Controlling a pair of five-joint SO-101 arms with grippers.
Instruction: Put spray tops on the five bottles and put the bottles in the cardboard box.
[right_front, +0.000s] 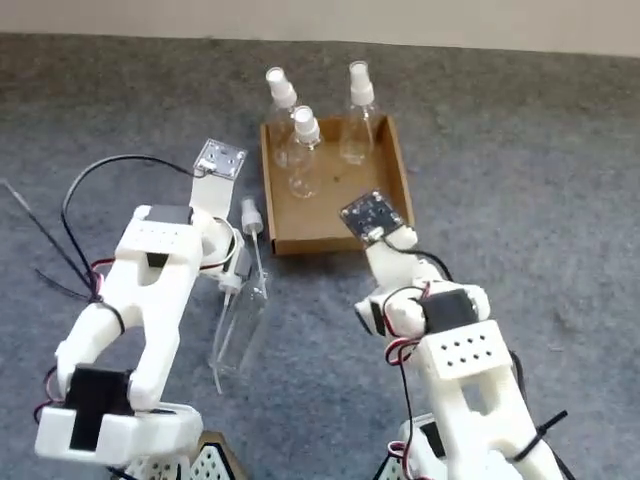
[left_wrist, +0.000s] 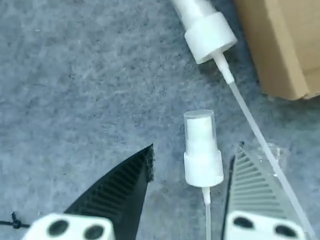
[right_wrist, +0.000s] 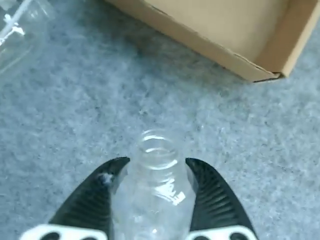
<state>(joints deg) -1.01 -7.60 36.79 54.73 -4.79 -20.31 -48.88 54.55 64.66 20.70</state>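
Note:
My left gripper (left_wrist: 195, 150) stands open low over the carpet, with a white spray top (left_wrist: 202, 150) between its fingers, close to the pale finger and apart from the black one. A second spray top (left_wrist: 207, 30) with a long dip tube lies just beyond it, near the cardboard box (left_wrist: 285, 45). My right gripper (right_wrist: 157, 162) is shut on a clear bottle (right_wrist: 159, 175) with a bare open neck, a short way before the box's front wall (right_wrist: 210, 47). Three bottles with spray tops (right_front: 303, 150) stand in or at the box (right_front: 390, 165).
An uncapped clear bottle (right_front: 240, 320) lies on its side on the grey carpet between the two arms, beside my left gripper (right_front: 235, 270). Its end shows in the right wrist view (right_wrist: 20, 25). Open carpet lies to the right of the box.

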